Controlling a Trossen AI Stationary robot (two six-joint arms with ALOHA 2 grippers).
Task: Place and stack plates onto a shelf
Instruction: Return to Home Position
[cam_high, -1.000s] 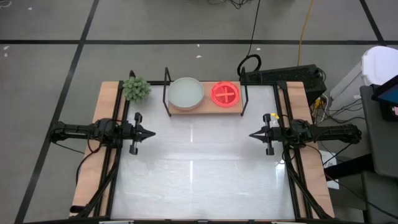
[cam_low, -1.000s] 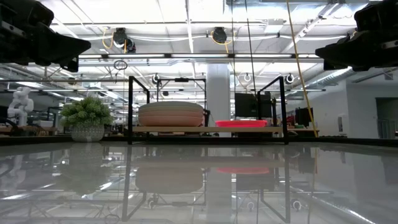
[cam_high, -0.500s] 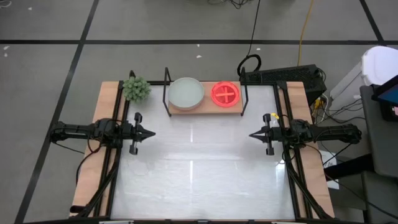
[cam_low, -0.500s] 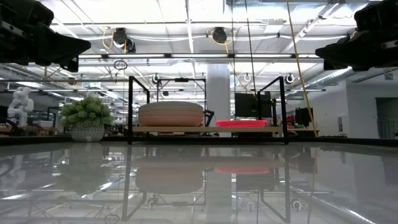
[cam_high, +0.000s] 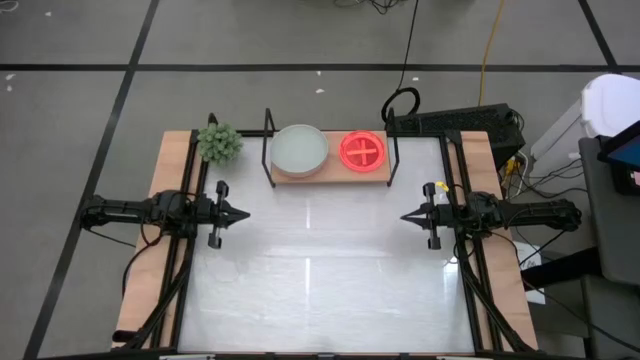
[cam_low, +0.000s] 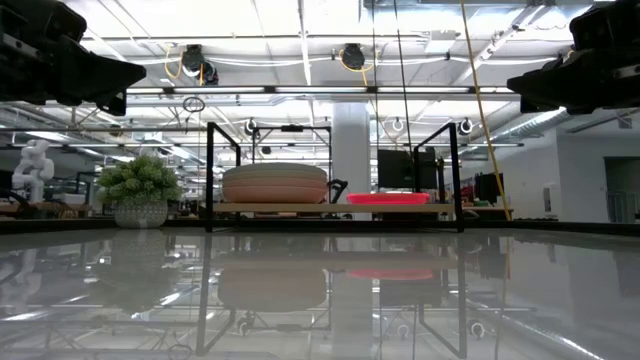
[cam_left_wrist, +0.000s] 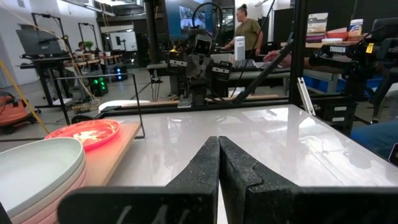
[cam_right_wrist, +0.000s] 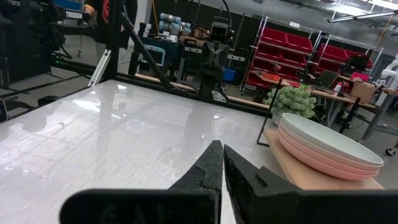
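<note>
Nothing has moved since a second ago: the left gripper (cam_high: 245, 213) and right gripper (cam_high: 404, 216) hover at opposite sides of the table (cam_high: 320, 285), fingers pressed together, holding nothing. On the shelf (cam_high: 335, 176) sit the grey-topped plate stack (cam_high: 300, 148) and, just beside it, the red-orange plates (cam_high: 362, 151).

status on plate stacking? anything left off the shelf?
Done: the shelf holds two stacks, the large matte stack, pale grey on top, and the glossy orange stack beside it. In hand: nothing; the left gripper and right gripper are shut and empty, at opposite table sides. Left: no plate shows on the tabletop, so the job looks finished.
</note>
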